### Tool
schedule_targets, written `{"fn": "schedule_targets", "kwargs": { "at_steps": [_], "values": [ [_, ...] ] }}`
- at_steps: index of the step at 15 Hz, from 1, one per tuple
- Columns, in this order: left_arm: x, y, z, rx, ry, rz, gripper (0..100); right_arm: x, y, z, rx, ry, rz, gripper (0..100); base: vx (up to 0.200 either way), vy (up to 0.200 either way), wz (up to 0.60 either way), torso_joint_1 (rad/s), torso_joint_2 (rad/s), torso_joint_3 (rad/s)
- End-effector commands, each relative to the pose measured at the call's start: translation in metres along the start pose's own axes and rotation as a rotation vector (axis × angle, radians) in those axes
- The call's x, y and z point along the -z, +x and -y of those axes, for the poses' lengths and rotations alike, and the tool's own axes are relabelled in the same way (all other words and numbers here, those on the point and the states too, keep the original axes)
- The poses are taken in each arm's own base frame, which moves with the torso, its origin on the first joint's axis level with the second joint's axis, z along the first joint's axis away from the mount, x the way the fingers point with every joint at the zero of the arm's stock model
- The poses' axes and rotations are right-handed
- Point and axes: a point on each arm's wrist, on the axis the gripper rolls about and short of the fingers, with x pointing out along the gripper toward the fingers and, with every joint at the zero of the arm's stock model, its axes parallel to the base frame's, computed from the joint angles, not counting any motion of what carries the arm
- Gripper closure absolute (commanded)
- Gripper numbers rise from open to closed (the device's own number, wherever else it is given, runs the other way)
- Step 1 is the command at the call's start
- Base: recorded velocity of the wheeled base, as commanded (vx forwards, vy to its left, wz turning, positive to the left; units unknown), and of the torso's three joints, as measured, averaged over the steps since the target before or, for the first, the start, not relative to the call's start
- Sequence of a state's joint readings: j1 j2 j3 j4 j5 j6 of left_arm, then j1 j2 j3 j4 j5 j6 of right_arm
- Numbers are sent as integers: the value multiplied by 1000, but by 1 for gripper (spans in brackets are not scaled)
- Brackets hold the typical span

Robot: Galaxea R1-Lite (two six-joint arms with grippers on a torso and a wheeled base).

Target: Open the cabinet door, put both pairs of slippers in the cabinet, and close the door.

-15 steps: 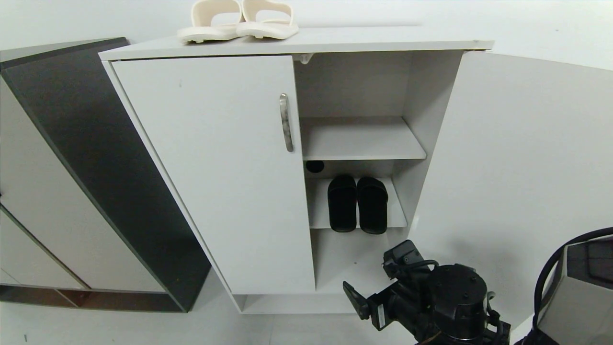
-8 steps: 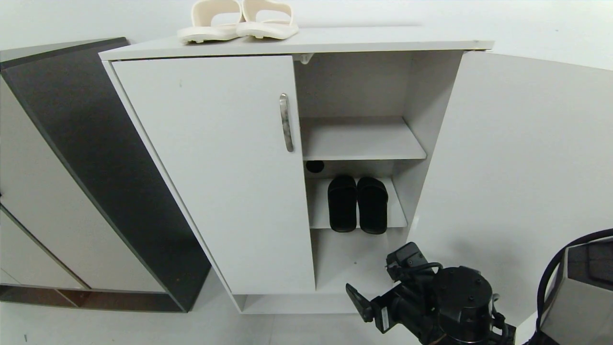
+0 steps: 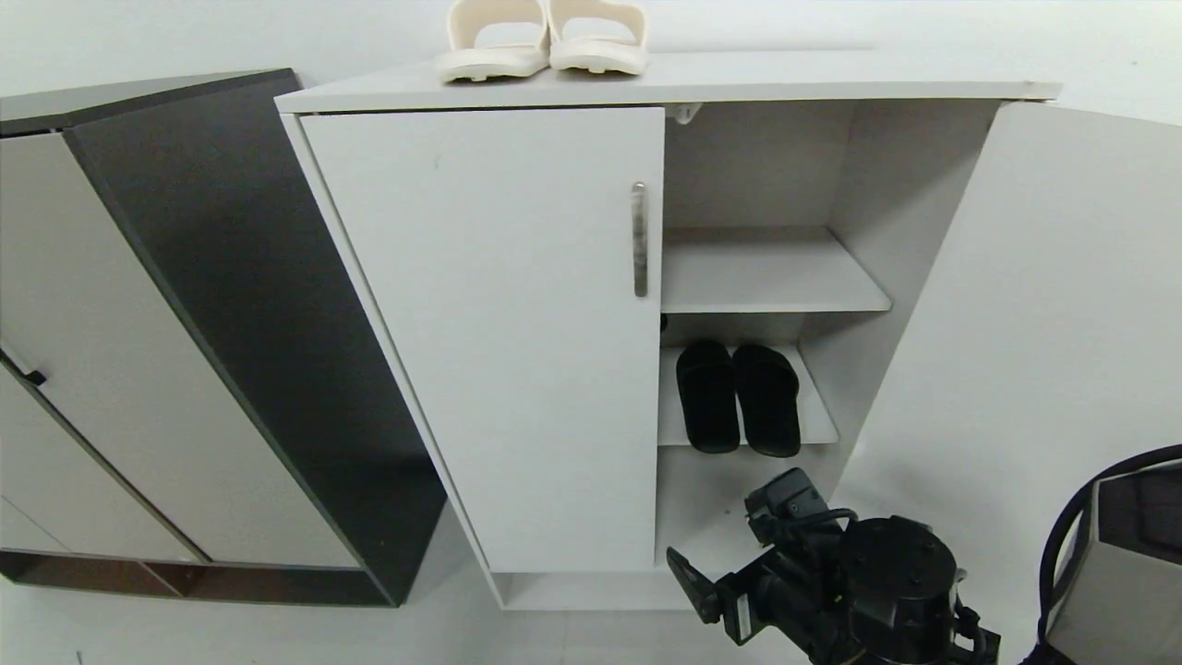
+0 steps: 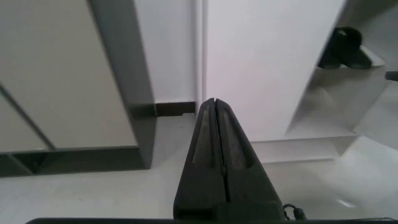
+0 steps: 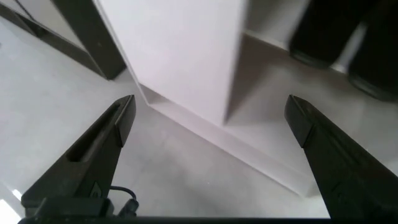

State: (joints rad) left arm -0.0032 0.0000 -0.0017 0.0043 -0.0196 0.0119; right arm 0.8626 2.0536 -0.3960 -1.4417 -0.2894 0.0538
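Note:
A white cabinet (image 3: 665, 90) stands ahead with its left door (image 3: 517, 323) closed and its right door (image 3: 1043, 351) swung wide open. One pair of black slippers (image 3: 739, 397) lies on the middle shelf inside, also seen as black slippers (image 4: 345, 50) and black slippers (image 5: 336, 31). A cream pair of slippers (image 3: 545, 42) rests on the cabinet top. My right gripper (image 5: 211, 106) is open and empty, low in front of the open compartment near the floor; one of its fingers (image 3: 688, 573) shows in the head view. My left gripper (image 4: 215, 102) is shut, empty, low before the closed door.
A dark cabinet (image 3: 231, 305) with pale panels (image 3: 83, 369) stands close against the white cabinet's left side. The closed door carries a metal handle (image 3: 639, 240). The upper shelf (image 3: 766, 277) and the bottom compartment hold nothing. Pale floor (image 3: 277, 637) lies in front.
The head camera has shifted, so the whole scene now sits further right in the picture. My right arm has moved sideways. The slippers and doors have not moved.

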Motion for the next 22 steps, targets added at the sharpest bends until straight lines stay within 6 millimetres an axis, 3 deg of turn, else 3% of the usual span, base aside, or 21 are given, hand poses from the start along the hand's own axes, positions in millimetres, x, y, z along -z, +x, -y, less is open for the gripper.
{"fn": "schedule_targets", "kwargs": {
  "at_steps": [1, 8, 22],
  "values": [
    [0, 0, 0, 0, 0, -1, 100, 1, 0, 0, 0, -1, -3, 0, 0, 200, 0, -2, -2, 2],
    [0, 0, 0, 2, 2, -2, 100, -1, 1, -1, -1, 4, 14, 0, 0, 200, 0, 1, 1, -1],
    [0, 0, 0, 2, 2, 0, 100, 2, 7, 2, -5, 13, 30, 0, 0, 0, 0, 0, 0, 0]
  ]
}}
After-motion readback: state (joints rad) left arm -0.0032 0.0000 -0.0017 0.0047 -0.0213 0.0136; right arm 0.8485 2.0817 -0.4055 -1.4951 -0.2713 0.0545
